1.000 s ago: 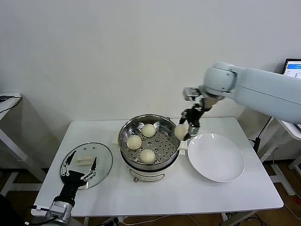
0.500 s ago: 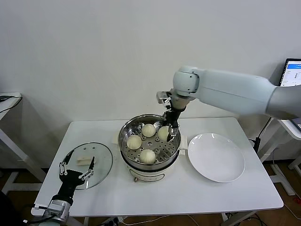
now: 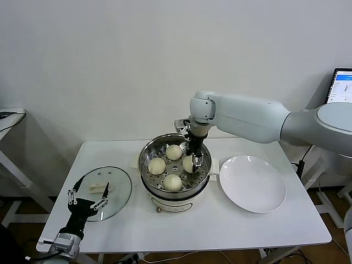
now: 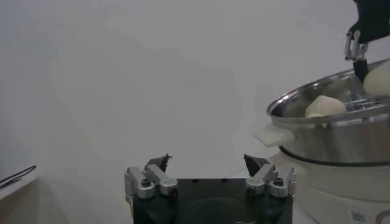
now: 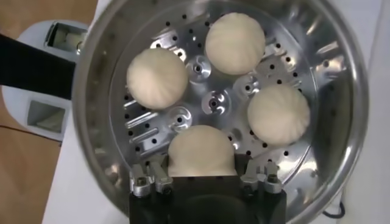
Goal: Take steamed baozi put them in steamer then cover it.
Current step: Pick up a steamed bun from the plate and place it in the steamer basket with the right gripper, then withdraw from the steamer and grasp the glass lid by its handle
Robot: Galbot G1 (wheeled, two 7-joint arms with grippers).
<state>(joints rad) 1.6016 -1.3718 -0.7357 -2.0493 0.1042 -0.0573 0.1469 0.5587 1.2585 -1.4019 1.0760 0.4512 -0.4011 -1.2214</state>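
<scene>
Four steamed baozi (image 5: 201, 149) inside steamer (image 3: 147, 153); fourth clamped in right gripper (image 5: 204, 176), low over last free spot on perforated tray. Left gripper (image 3: 88, 201) spread wide, empty, near cover (image 3: 118, 187) lying on table (image 3: 231, 225), likely readied for lid pickup.

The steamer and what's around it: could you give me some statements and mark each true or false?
1. Four baozi are inside the steamer. True; one of them sits between the right gripper fingers.
2. The glass cover is on the steamer. False; it lies on the table to the robot's left.
3. The white plate holds one bun. False; it is empty.
4. The left gripper is open, near the cover. True.
</scene>
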